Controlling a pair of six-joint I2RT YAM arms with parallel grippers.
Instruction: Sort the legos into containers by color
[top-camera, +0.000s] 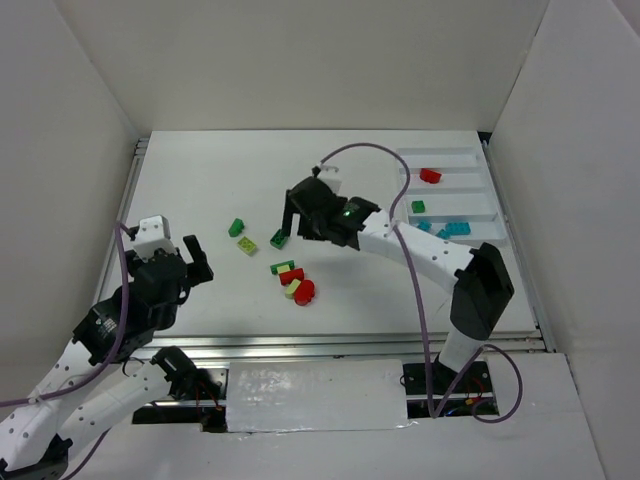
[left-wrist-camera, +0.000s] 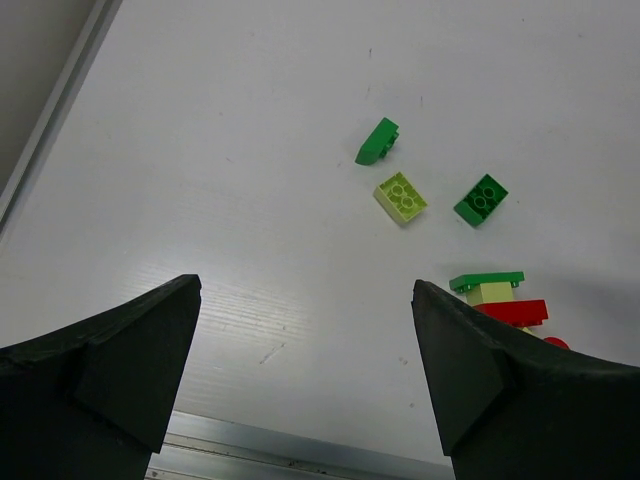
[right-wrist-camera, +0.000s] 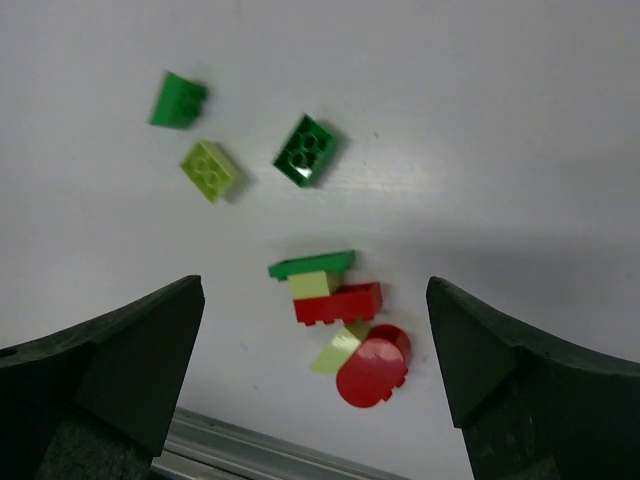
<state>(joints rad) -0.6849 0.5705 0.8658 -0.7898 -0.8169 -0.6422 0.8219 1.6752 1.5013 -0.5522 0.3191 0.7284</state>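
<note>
several legos (right-wrist-camera: 338, 302) lie beneath right tool (right-wrist-camera: 312, 300)

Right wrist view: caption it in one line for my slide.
Open right gripper frames a clump of red, green and pale legos; three loose green and lime legos lie beyond.

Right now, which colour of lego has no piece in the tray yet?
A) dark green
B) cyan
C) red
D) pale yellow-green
D: the tray holds one red lego, one green lego and cyan legos, while the pale yellow-green legos lie only on the table.
</note>
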